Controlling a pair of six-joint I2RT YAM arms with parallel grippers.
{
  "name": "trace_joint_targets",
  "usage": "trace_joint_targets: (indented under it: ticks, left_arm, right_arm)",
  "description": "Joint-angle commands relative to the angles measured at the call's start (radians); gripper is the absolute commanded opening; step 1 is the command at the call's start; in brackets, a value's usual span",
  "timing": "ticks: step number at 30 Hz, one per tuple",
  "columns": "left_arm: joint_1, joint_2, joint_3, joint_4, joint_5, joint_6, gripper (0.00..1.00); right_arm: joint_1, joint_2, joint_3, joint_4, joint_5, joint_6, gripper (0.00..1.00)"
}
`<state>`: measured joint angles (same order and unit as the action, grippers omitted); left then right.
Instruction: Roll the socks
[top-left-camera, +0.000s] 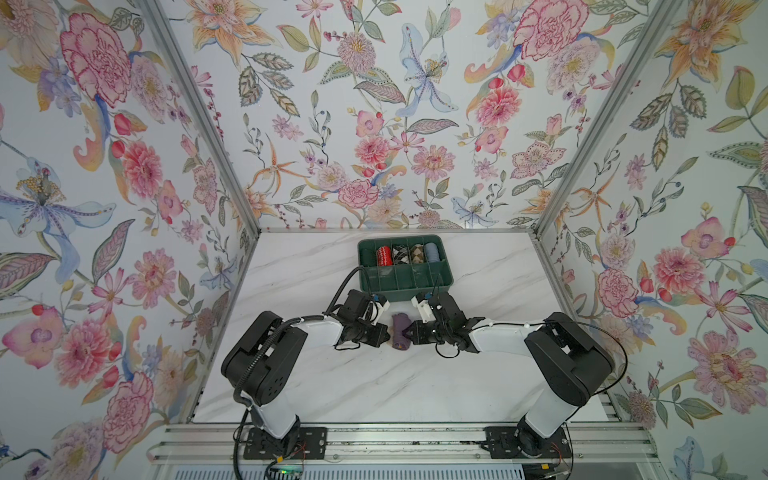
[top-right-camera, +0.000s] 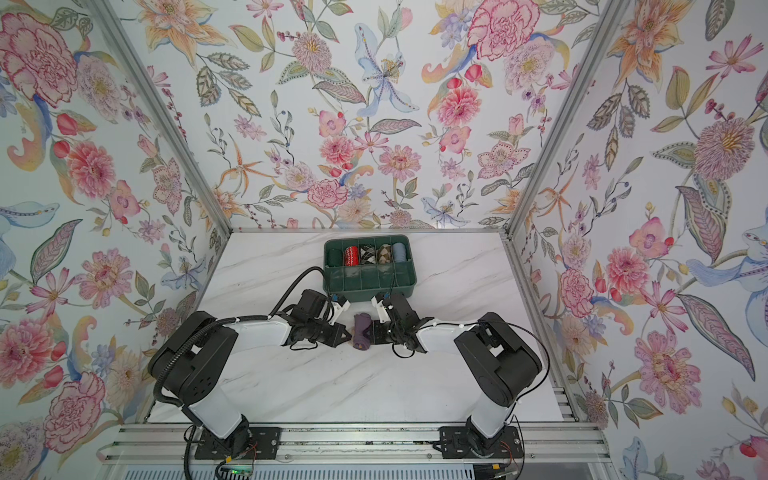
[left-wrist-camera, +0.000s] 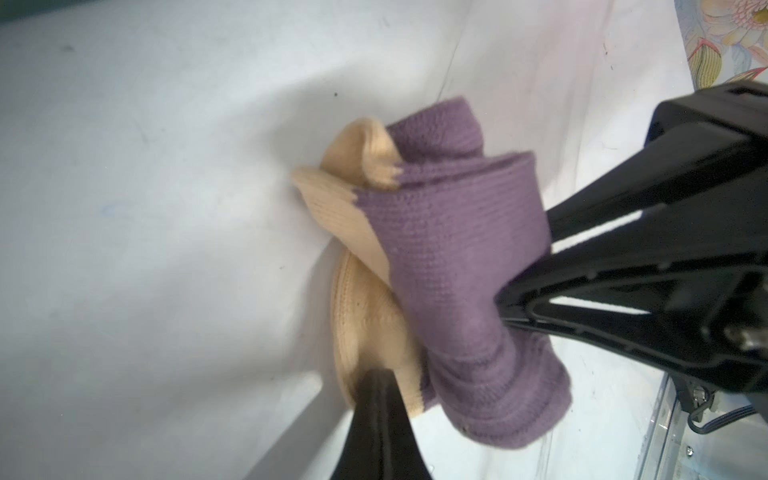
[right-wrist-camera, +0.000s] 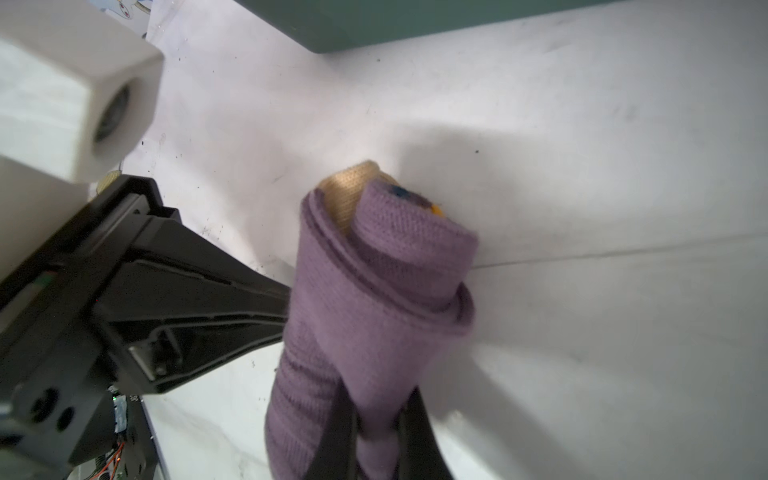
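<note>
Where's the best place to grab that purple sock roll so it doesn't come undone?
Probably the purple middle of the sock roll, pinched across the outer wrap from the right, where the right hand grips it. The wrap lies snug there, while the tan toes poke out loose on the opposite side and would likely pull free.

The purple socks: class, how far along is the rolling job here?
Done: the socks are already wound into a thick roll. In hand: the left gripper pinches the tan toe end, and the right gripper pinches a purple fold. Left: tan toes stick out and the outer layer looks loose, so tucking probably remains.
</note>
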<state>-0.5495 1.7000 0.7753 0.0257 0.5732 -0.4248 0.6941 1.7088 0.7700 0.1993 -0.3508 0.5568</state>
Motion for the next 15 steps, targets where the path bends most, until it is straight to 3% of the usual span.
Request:
trace_joint_targets:
  ticks: [1,8,15]
  left_arm:
    - [0.006,-0.06,0.018,-0.008,-0.004,-0.009,0.01]
    - [-0.025,-0.102,0.047,0.056,0.045,-0.048,0.0]
    - [-0.074,-0.037,0.053,0.136,0.092,-0.088,0.0]
  right_arm:
    - [0.005,0.026,-0.012,-0.188,0.066,-0.035,0.0]
    - [0.008,0.035,0.009,-0.201,0.06,-0.04,0.0]
    - [0.01,0.04,0.015,-0.206,0.058,-0.041,0.0]
